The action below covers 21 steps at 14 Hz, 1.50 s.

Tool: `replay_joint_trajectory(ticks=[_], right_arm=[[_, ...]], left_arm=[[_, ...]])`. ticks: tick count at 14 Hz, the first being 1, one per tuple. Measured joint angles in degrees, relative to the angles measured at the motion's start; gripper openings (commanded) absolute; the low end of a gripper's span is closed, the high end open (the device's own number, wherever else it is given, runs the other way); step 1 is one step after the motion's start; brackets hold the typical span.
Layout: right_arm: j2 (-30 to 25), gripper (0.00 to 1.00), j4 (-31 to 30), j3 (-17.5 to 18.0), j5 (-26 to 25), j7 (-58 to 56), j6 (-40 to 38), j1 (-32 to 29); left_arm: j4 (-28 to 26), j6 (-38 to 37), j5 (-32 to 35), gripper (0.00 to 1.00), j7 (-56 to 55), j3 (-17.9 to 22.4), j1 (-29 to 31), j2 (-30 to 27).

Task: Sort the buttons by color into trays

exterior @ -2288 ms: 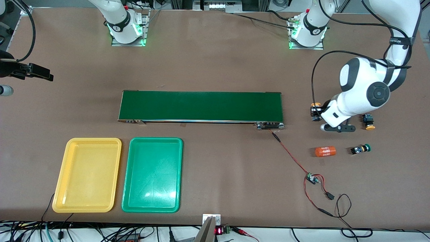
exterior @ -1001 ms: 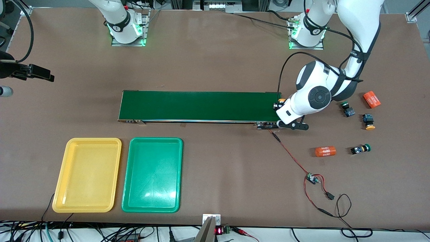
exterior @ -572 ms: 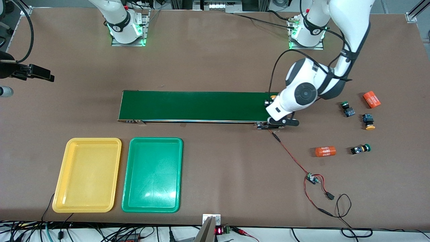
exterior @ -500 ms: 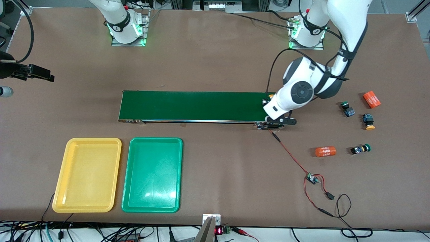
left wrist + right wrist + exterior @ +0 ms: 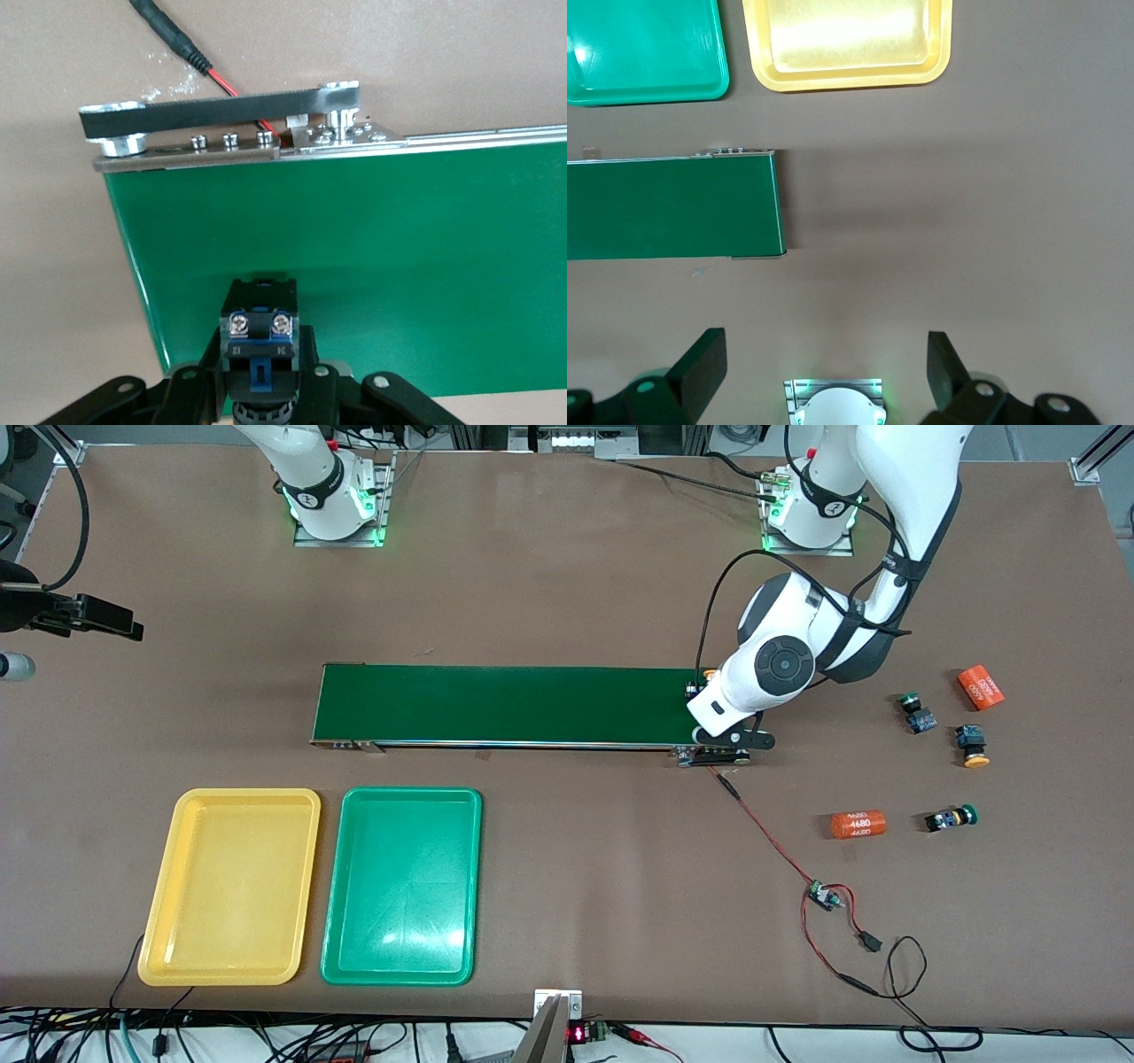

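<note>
My left gripper [image 5: 259, 390] is clamped on a rigid, light orange-capped button [image 5: 258, 332] at its blocky body (cap looks slippery), over the conveyor belt [image 5: 523, 704]. My right gripper [image 5: 824, 372] waits wide.

- The left arm [image 5: 895, 478] has glossy white shells, dark grey joint rings and a round dark grey cap on the wrist joint.
- A black cable loops from its forearm to the wrist.
- Both bases [image 5: 337, 496] are white with black collars and glow green on metal plates.
- The left hand [image 5: 257, 390] has black fingers with silver screws.
- The right hand [image 5: 824, 372] has black fingers.
</note>
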Motion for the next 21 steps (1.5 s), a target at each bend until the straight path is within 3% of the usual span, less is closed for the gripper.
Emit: replay_joint_trajectory(ticks=[4, 6, 7, 8, 15, 21], right_arm=[[0.00, 1.00, 0.00, 0.00, 0.00, 0.00, 0.00, 0.00], [0.00, 1.00, 0.00, 0.00, 0.00, 0.00, 0.00, 0.00], [0.00, 1.00, 0.00, 0.00, 0.00, 0.00, 0.00, 0.00], [0.00, 1.00, 0.00, 0.00, 0.00, 0.00, 0.00, 0.00], [0.00, 1.00, 0.00, 0.00, 0.00, 0.00, 0.00, 0.00], [0.00, 1.00, 0.00, 0.00, 0.00, 0.00, 0.00, -0.01]], left_arm=[[-0.14, 0.00, 0.00, 0.44, 0.00, 0.00, 0.00, 0.04], [-0.14, 0.00, 0.00, 0.67, 0.00, 0.00, 0.00, 0.06], [-0.14, 0.04, 0.00, 0.88, 0.01, 0.00, 0.00, 0.09], [-0.14, 0.23, 0.00, 1.00, 0.05, 0.00, 0.00, 0.13], [1.57, 0.72, 0.00, 1.00, 0.35, 0.17, 0.69, 0.08], [12.36, -6.90, 0.02, 1.00, 8.74, 0.60, 7.50, 0.00]])
